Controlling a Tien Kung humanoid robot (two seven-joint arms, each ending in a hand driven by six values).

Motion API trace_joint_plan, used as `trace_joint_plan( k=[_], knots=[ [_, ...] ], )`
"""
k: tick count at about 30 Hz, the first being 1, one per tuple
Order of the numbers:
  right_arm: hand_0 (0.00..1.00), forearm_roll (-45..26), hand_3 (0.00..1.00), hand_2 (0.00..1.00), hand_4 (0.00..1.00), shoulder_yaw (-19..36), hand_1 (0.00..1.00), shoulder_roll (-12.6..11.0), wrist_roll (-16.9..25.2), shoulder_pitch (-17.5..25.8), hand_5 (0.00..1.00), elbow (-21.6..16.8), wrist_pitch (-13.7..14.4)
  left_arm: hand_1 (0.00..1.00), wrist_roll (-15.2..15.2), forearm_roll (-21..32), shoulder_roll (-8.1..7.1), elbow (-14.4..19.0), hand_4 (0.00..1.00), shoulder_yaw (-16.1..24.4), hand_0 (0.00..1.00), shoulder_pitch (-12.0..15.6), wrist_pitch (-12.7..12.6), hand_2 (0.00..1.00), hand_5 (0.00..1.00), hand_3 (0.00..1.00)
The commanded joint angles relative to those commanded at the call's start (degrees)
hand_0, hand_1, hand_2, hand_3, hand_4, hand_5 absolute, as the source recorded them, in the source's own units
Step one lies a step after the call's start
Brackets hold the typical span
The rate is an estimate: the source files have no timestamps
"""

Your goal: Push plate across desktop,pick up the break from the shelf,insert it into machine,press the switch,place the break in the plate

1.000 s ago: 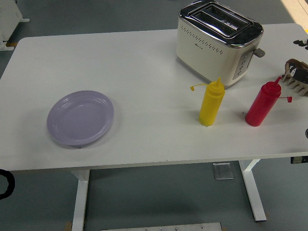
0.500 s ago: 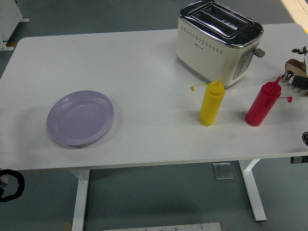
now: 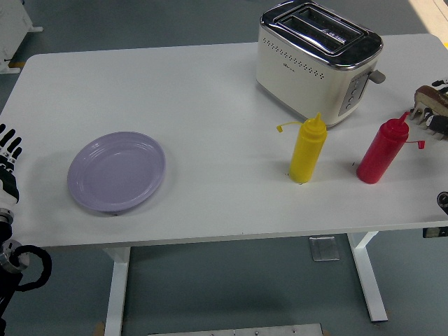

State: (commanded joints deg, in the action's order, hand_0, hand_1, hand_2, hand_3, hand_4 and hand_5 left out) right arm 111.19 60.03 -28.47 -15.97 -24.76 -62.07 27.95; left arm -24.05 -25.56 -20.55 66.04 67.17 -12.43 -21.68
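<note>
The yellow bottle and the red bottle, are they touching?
Apart. The head view shows bare white table between the yellow bottle and the red bottle.

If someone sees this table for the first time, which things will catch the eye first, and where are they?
Most striking are the yellow squeeze bottle and the red squeeze bottle, standing upright and apart, right of centre near the table's front. Behind them, at the far right, stands the cream toaster with a shiny top. A lilac plate lies empty on the left, near the left hand at the picture's edge.
</note>
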Motion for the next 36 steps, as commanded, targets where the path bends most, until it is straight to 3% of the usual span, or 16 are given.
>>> trace_joint_plan(
  k=[3,4,15,28,36],
  knots=[
    [0.641,-0.41,0.6,0.554,0.579,-0.46,0.61,0.1,-0.05,-0.39,0.061,0.52,1.23,0.803,0.0,0.38,0.49,-0.61,0.781,-2.27,0.862,-0.89,-0.03,0.769,0.998,0.753],
    [0.624,-0.46,0.553,0.539,0.539,-0.56,0.6,0.13,-0.06,-0.48,0.044,0.63,1.43,0.801,0.01,0.45,0.58,-0.74,0.78,-2.74,0.862,-1.06,-0.03,0.767,0.998,0.738],
    [0.614,0.36,0.543,0.531,0.537,-1.79,0.594,0.69,-0.29,-1.05,0.044,2.19,2.53,0.801,1.16,1.05,2.34,-1.67,0.78,-8.5,0.861,-3.51,0.19,0.764,0.998,0.731],
    [0.592,-0.64,0.522,0.522,0.556,-2.58,0.586,1.13,0.35,-1.16,0.041,1.99,4.49,0.797,2.66,1.9,2.95,0.67,0.779,-13.48,0.857,-5.15,0.52,0.76,0.998,0.725],
    [0.565,-1.19,0.494,0.498,0.494,-2.38,0.568,1.15,0.66,-1.25,0.033,1.95,6.08,0.796,3.24,2.09,3.09,2.49,0.783,-16.39,0.854,-5.73,0.69,0.756,0.998,0.717]
  ],
)
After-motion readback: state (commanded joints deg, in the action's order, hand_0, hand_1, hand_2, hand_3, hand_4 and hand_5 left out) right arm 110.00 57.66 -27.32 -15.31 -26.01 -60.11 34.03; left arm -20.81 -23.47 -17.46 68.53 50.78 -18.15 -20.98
